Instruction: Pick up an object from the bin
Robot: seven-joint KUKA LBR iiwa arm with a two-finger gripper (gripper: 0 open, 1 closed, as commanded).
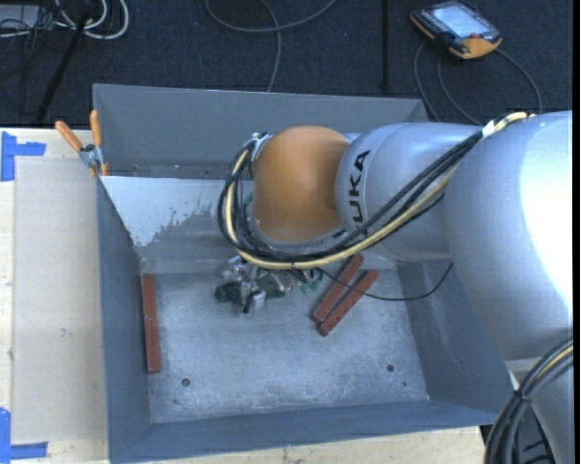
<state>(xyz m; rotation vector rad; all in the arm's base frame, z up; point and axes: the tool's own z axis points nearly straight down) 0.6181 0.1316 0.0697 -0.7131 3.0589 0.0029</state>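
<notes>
Grey bin point(271, 385): brown bar point(151, 323) along left wall; two brown bars point(343, 295) right of centre.

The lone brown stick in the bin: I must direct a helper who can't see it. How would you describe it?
Look into the grey metal bin, at the view's left edge of its floor. A thin reddish-brown stick lies there along the wall's foot. Unlike the two similar sticks slanted together right of the gripper, it lies alone.
</notes>
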